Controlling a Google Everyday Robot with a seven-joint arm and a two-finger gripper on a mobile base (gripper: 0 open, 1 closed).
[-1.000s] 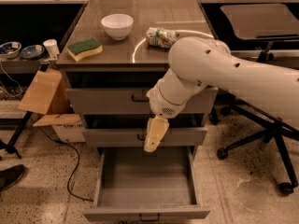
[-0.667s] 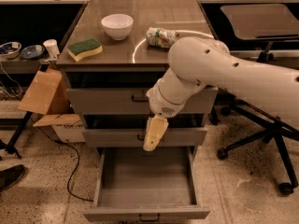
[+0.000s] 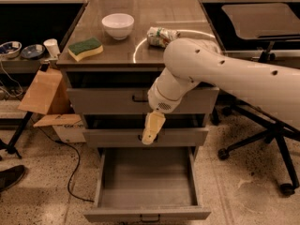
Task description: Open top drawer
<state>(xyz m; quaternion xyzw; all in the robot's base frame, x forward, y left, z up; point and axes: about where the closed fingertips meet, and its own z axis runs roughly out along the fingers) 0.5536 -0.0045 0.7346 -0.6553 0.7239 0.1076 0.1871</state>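
Moved slightly since a second ago, the arm and hand. Reaching in from the right: big white arm [image 3: 225,74], bent down across the upper right of the cabinet. Beneath it, brown counter [image 3: 187,13] topping a stack of three grey drawers. Lowest of these, the bottom drawer [image 3: 145,182], pulled far out over the floor. Directly under the counter edge, the top drawer [image 3: 103,101], broadest front of the three, a dark gap above it and a small black handle [image 3: 139,98] at its middle, just left of the arm's wrist; cannot tell whether drawn out at all. Between those two, the middle drawer [image 3: 112,137], front nearly flush. Hanging from the wrist, the tan hand [image 3: 150,136], pointing down, below the top drawer's handle and in front of the middle drawer's front; cannot tell whether clenched or released, and nothing seen held. On the counter, from left: green-and-yellow sponge [image 3: 85,48], white bowl [image 3: 117,25], crumpled packet [image 3: 159,36] by the arm's elbow.
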